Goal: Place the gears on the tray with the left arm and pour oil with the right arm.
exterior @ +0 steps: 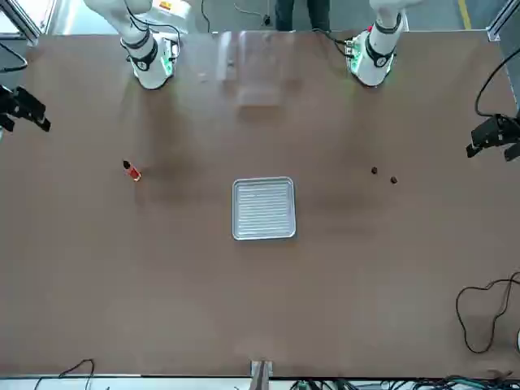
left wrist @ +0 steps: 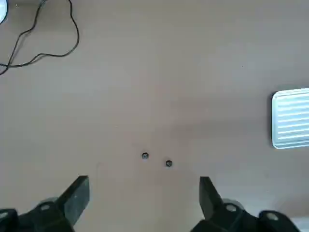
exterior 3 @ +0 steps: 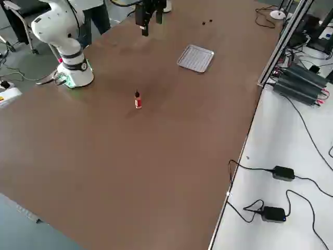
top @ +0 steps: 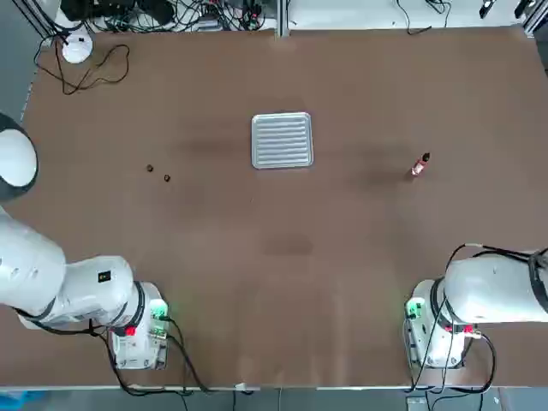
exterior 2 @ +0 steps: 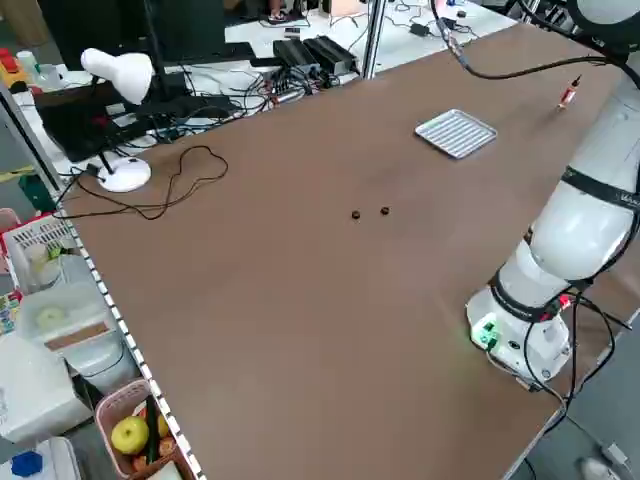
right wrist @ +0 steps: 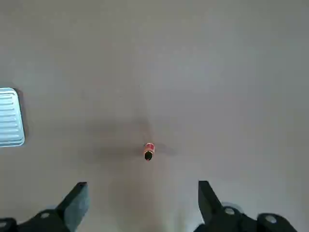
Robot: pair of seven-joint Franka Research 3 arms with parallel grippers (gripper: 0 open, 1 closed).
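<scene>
Wide apart stand the two black fingers of the left gripper (left wrist: pixel 145 179), holding nothing, at the upper right edge of the front view. The right gripper (right wrist: pixel 143 183) is equally wide and also holds nothing, at the upper left edge of that view.

Two tiny, dark, roundish gears (top: pixel 150 168) lie near each other on the brown tabletop (top: pixel 257 257), left of centre in the upper half of the top view. To their right, in the upper middle, lies the silver metal tray (top: pixel 282 140), a small ribbed rectangle with rounded corners, well apart from both gears. Farther right, in the upper right of the top view, is the oil bottle (exterior 3: pixel 138 100), slim and pale with a red band and dark tip; the right side view shows it standing upright. It does not touch the tray.

Outward from these, a thin black cable (top: pixel 101 81) loops over the table in the upper left of the top view, beside a round white lamp base (top: pixel 77 47). A pink basket (exterior 2: pixel 110 408) of fruit sits at the lower left of the left side view, and a person's legs (exterior: pixel 302 15) show at the top of the front view.
</scene>
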